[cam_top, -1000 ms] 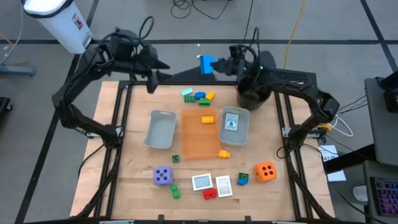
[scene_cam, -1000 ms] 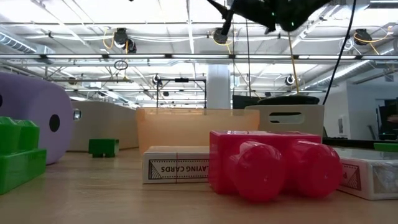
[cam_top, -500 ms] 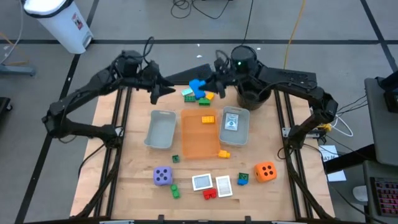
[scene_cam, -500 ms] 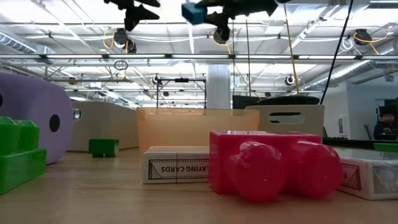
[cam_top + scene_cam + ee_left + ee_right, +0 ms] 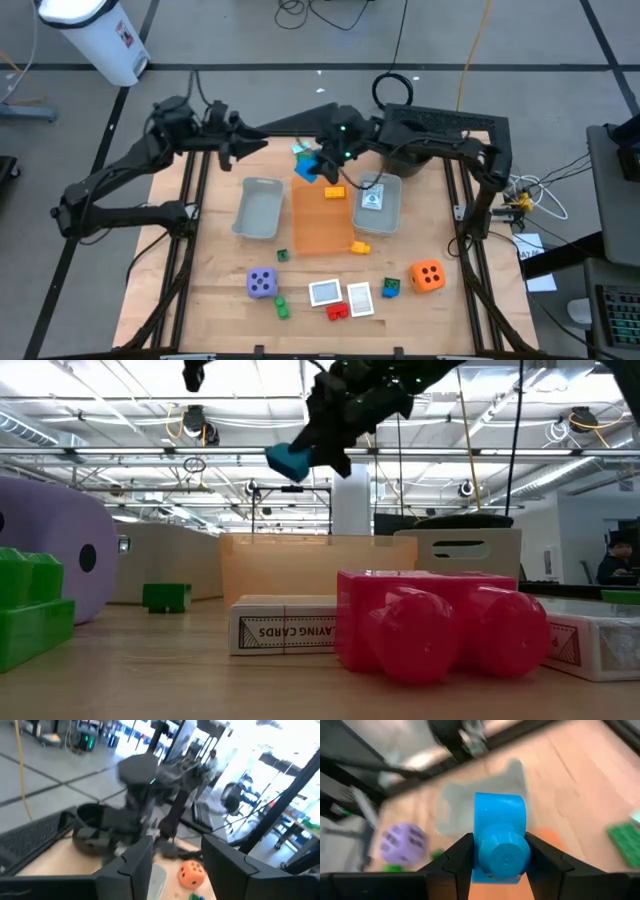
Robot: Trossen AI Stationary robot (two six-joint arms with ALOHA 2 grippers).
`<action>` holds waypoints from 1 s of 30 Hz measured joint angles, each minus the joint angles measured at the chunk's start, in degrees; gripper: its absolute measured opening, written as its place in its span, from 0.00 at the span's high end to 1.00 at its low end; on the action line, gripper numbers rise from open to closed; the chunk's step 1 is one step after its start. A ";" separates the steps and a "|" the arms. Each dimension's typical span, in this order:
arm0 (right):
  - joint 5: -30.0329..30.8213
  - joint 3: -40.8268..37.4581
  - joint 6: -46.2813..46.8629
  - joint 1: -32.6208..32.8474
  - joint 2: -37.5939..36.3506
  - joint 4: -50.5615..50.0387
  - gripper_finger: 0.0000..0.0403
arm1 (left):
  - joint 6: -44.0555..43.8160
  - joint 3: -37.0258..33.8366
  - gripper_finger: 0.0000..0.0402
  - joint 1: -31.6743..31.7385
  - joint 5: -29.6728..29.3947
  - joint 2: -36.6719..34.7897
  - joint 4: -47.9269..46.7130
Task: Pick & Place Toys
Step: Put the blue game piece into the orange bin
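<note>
A: Where is the right gripper [image 5: 318,167] against the translucent orange plastic tray [image 5: 322,235]?

B: Over that tray's far left corner; its fingers are clamped on a bright blue plastic brick [image 5: 306,168], carried high above the table; in the right wrist view the brick [image 5: 499,836] sits squeezed between both pads.

A: And the left gripper [image 5: 262,142]?

B: Beyond the tray's far left, raised over the table's far edge; its dark fingers [image 5: 131,865] stand parted with nothing between them.

A: Other toys?

B: A yellow plastic brick [image 5: 333,191] lies in the tray's far end; the purple spotted die [image 5: 262,283] and orange spotted die [image 5: 427,275] rest past its near end, left and right.
</note>
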 joint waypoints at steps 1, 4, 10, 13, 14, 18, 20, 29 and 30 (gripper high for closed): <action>1.31 2.27 -1.65 0.03 1.05 -1.41 0.65 | -0.01 0.00 0.57 0.00 -0.06 -0.64 0.13; 4.26 8.91 -6.46 0.26 3.92 -8.29 0.65 | 0.14 0.00 0.57 0.00 -0.15 -2.14 0.63; 12.46 23.56 -17.68 1.24 11.17 -22.03 0.65 | -0.09 0.00 0.54 0.00 -0.16 -3.72 0.46; 15.09 28.60 -21.88 2.15 14.62 -28.97 0.65 | -0.13 0.00 0.53 0.00 0.55 -3.74 0.25; 15.18 29.51 -22.77 2.38 15.65 -29.31 0.65 | -0.12 0.00 0.53 0.07 0.99 -3.74 0.18; 15.22 29.84 -23.75 3.39 18.96 -31.80 0.65 | 0.24 0.00 0.54 0.04 1.67 -3.74 -0.22; 15.69 29.84 -24.56 3.90 20.16 -32.68 0.65 | 1.20 0.00 0.55 0.05 1.90 -3.72 -1.00; 18.33 29.88 -27.56 5.71 24.11 -33.81 0.65 | 1.50 0.00 0.57 0.93 1.91 -3.72 -2.21; 18.57 29.88 -28.09 5.80 24.39 -34.23 0.65 | 1.49 0.00 0.56 1.07 1.92 -3.72 -2.35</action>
